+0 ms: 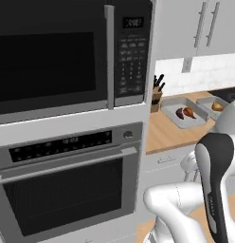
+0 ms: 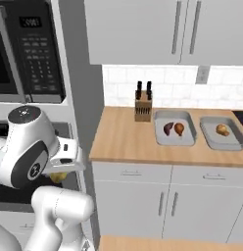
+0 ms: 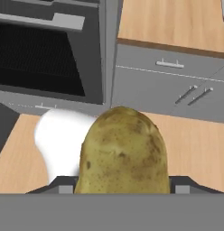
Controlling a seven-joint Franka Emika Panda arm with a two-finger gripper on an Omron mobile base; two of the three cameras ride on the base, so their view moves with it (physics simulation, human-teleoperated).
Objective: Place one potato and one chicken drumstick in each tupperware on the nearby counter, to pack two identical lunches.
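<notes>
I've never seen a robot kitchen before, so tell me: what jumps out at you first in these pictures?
The yellowish-green potato looms huge in the hand view, held in the gripper in front of the oven. On the wooden counter sit two grey tupperware trays beside a knife block: the left tray holds a dark potato and a chicken drumstick, the right tray one drumstick.

No readable text anywhere. Microwave (image 1: 72, 52) clock display (image 1: 132, 22) glows with pale digits, too blurred to make out; same display in right base view, equally unclear. Microwave keypad (image 2: 41, 61) carries rows of small pale marks, none legible. Oven (image 1: 67, 185) control strip (image 1: 62, 143) shows faint light marks, unreadable. No brand, label or sign on cabinets (image 2: 143, 29), drawers (image 2: 167, 206), knife block (image 2: 143, 109).
</notes>
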